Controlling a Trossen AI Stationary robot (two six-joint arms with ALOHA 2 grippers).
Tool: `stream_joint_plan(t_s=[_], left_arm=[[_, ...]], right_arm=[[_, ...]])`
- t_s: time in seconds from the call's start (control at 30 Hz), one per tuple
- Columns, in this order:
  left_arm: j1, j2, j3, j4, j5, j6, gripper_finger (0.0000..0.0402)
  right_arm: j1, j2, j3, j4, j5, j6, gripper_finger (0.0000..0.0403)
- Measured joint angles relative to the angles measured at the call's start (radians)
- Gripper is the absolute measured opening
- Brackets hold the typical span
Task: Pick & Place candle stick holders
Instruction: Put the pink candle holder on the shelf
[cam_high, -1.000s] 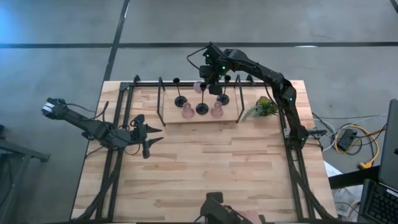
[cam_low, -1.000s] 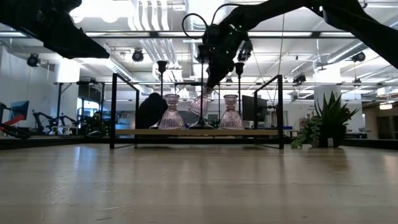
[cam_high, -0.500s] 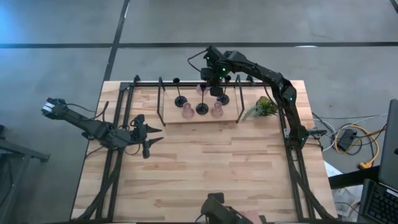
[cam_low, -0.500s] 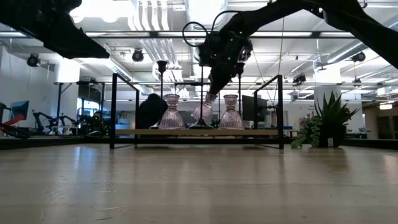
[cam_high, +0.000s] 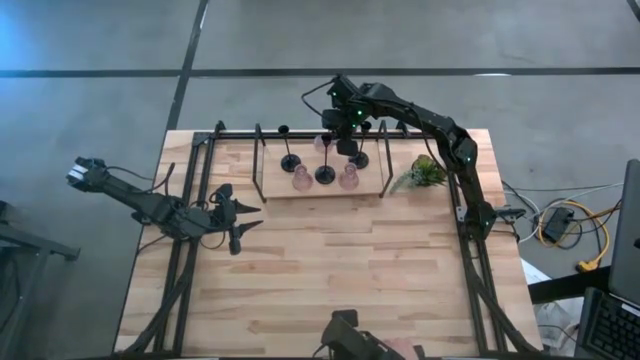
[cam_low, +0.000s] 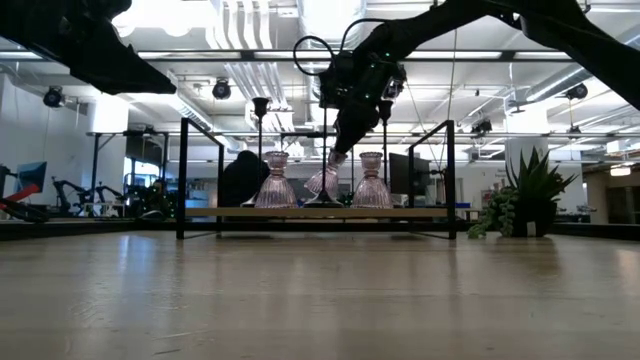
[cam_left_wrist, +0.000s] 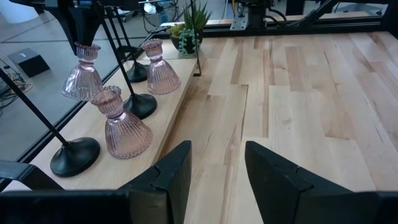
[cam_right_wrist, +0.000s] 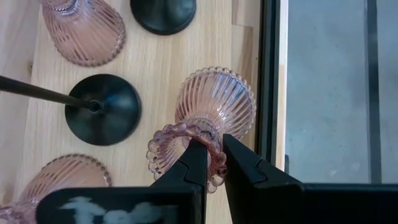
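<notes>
On a wooden shelf (cam_high: 318, 191) inside a black rack frame (cam_high: 258, 160) at the table's far middle stand two pinkish holders (cam_high: 301, 179) (cam_high: 348, 179) and three black thin-stemmed holders (cam_high: 289, 160) (cam_high: 325, 175) (cam_high: 358, 158). My right gripper (cam_high: 338, 138) reaches over the shelf's far edge, shut on a third pinkish holder (cam_low: 322, 182) that tilts low over the shelf. My left gripper (cam_high: 236, 226) waits open above the table's left side, with nothing between its fingers (cam_left_wrist: 177, 177). My right gripper pinches the beaded rim of the pinkish holder's top cup (cam_right_wrist: 210, 138) between its two fingers, which slant down from above. The holder hangs tilted below them, its ribbed bell base (cam_right_wrist: 217, 96) lowest, by the shelf's far edge. Whether the base touches the shelf I cannot tell.
A small green plant (cam_high: 425, 172) stands right of the rack. The frame's uprights (cam_low: 182, 178) (cam_low: 451, 178) flank the shelf. Black bases (cam_right_wrist: 102, 109) (cam_right_wrist: 163, 12) and pinkish holders (cam_right_wrist: 84, 28) crowd close around the held holder. The table's near half is bare wood (cam_high: 330, 280).
My right gripper has gone down toward the shelf with the pinkish holder, which stays tilted and now hangs level with the two standing pinkish ones.
</notes>
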Motion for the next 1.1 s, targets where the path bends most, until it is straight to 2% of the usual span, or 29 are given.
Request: stream_joint_plan(t_s=[0.2, 0.43, 0.6, 1.1], left_arm=[[0.0, 0.0, 0.0, 0.0, 0.0, 0.0, 0.0154], [0.0, 0.0, 0.0, 0.0, 0.0, 0.0, 0.0154], [0.0, 0.0, 0.0, 0.0, 0.0, 0.0, 0.0154], [0.0, 0.0, 0.0, 0.0, 0.0, 0.0, 0.0154]], right_arm=[[0.003, 0.001, 0.0, 0.004, 0.001, -0.004, 0.0019], [0.017, 0.006, 0.038, -0.006, 0.058, -0.015, 0.0019], [0.016, 0.005, 0.08, -0.043, 0.061, -0.015, 0.0019], [0.03, 0.005, 0.075, -0.054, 0.062, -0.041, 0.0019]])
